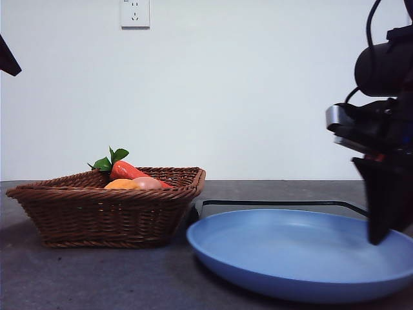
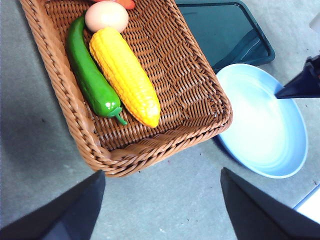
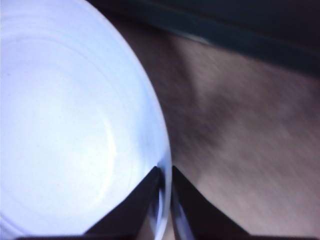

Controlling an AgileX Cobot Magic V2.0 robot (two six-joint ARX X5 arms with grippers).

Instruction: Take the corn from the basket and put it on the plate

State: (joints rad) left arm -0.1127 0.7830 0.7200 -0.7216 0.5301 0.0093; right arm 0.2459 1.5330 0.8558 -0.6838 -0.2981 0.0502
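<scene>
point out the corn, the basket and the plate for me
corn [image 2: 125, 75], left wrist view, middle of the cob
basket [image 2: 200, 75], left wrist view, bare woven floor beside the cob
plate [image 1: 290, 248], front view, bare blue inner surface

My right pincer [image 3: 165, 192] view blurred. Front view: corn [image 2: 125, 75] hidden behind basket [image 1: 106, 210] wall. Black tray [image 1: 277, 204] mostly hidden behind plate [image 1: 303, 258]; plate cut by right edge. Carrot [image 2: 125, 3] cut off in left wrist view.
</scene>
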